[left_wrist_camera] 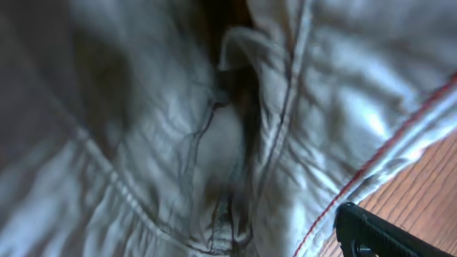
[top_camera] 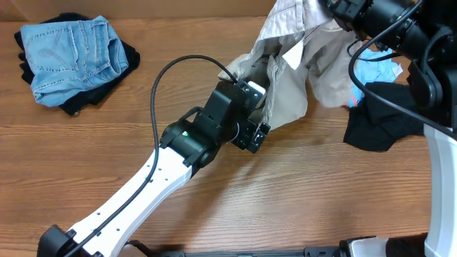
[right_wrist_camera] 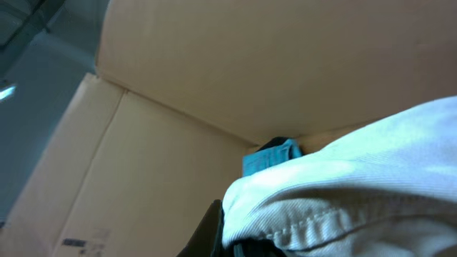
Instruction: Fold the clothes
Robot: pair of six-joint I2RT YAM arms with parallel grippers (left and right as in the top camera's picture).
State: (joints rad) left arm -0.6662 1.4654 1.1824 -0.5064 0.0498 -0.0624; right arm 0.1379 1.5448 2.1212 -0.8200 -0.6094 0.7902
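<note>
Wood table (top_camera: 321, 207) w/ denim pile (top_camera: 71, 53), beige trousers (top_camera: 285, 93), black garment (top_camera: 382, 118).

I log a wooden table (top_camera: 300, 193). Brown cardboard panels (right_wrist_camera: 271, 64) stand behind the table, one bearing a printed label (right_wrist_camera: 82, 240).

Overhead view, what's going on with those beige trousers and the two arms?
The right gripper holds the beige trousers lifted, cloth draping down to the table. The left gripper sits at their lower edge; it is open. Folded blue jeans sit on a black garment off to one side.
</note>
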